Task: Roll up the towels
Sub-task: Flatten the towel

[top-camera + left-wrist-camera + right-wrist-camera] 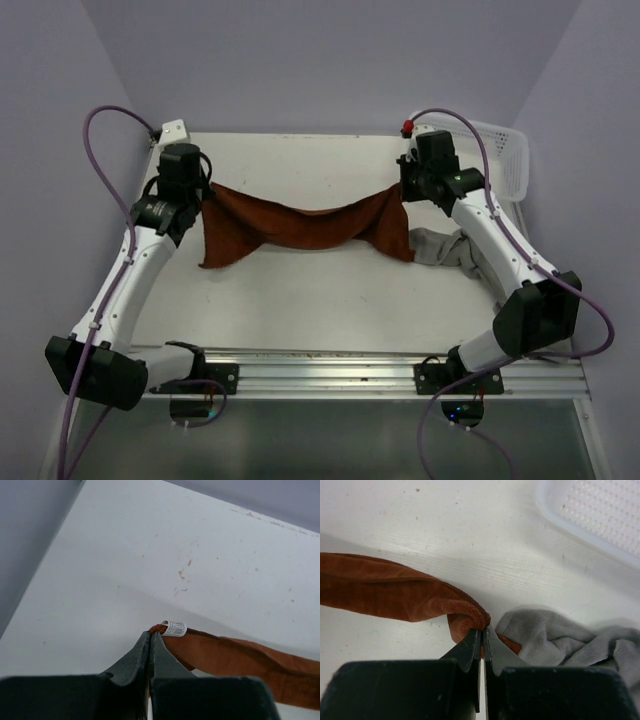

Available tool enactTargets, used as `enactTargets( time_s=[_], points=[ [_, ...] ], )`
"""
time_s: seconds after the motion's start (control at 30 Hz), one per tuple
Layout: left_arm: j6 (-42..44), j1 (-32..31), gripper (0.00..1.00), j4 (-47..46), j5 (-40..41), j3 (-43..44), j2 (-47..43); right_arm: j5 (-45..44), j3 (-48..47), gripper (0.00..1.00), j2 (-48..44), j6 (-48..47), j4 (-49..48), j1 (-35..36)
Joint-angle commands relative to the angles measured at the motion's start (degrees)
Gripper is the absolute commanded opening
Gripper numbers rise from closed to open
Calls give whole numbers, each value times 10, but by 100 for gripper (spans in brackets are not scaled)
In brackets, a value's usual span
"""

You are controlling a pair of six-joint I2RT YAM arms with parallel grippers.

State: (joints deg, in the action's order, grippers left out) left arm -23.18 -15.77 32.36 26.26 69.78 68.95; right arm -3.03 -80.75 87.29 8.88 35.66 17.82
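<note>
The rust-brown towel [300,228] hangs stretched between both grippers above the table, sagging in the middle. My left gripper [203,192] is shut on its left corner; in the left wrist view the gripper [151,634] pinches the towel [235,655] beside a white label [175,628]. My right gripper [402,188] is shut on the right corner; in the right wrist view the gripper [483,628] clamps the towel's [385,587] hem. The grey towel [445,248] lies crumpled on the table under the right arm, seen close [555,637] in the right wrist view.
A white mesh basket [505,160] stands at the table's back right corner, its rim [560,517] near the right gripper. The small white part of my left arm's wrist is over the back left corner. Purple walls close in on three sides.
</note>
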Motion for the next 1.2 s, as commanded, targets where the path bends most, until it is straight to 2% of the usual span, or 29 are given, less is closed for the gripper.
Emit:
enactTargets(
  time_s=[0.0, 0.17, 0.33, 0.4, 0.53, 0.67, 0.77, 0.93, 1.03, 1.07, 1.1, 1.17],
  points=[
    [31, 56, 0, -8, -46, 47, 23, -1, -13, 0, -33, -75, -29, -2],
    [42, 130, 0, -9, -90, 91, 45, -15, 20, 0, -70, -170, -69, -3],
    [44, 201, 0, -12, -115, 85, 44, 74, 95, 0, -139, -236, -134, -4],
    [39, 205, 0, -29, -132, 62, 30, 114, 132, 1, -171, -244, -144, -3],
    [36, 206, 0, -61, -161, -3, 21, 208, 215, 9, -223, -267, -155, -3],
    [32, 206, 0, -89, -183, -50, 1, 241, 342, 15, -272, -265, -194, 9],
    [31, 206, 0, -106, -196, -81, -13, 191, 355, 18, -277, -280, -181, 83],
    [38, 205, 0, -131, -212, -130, -37, 170, 359, 28, -234, -284, -101, 185],
    [43, 205, 0, -143, -221, -152, -50, 145, 351, 33, -223, -268, -77, 206],
    [43, 204, 0, -146, -224, -157, -51, 130, 341, 33, -227, -238, -78, 206],
    [45, 205, 0, -150, -227, -167, -55, 63, 336, 33, -229, -217, -87, 204],
    [46, 204, 0, -158, -238, -177, -57, 42, 336, 34, -244, -171, -98, 187]
  ],
)
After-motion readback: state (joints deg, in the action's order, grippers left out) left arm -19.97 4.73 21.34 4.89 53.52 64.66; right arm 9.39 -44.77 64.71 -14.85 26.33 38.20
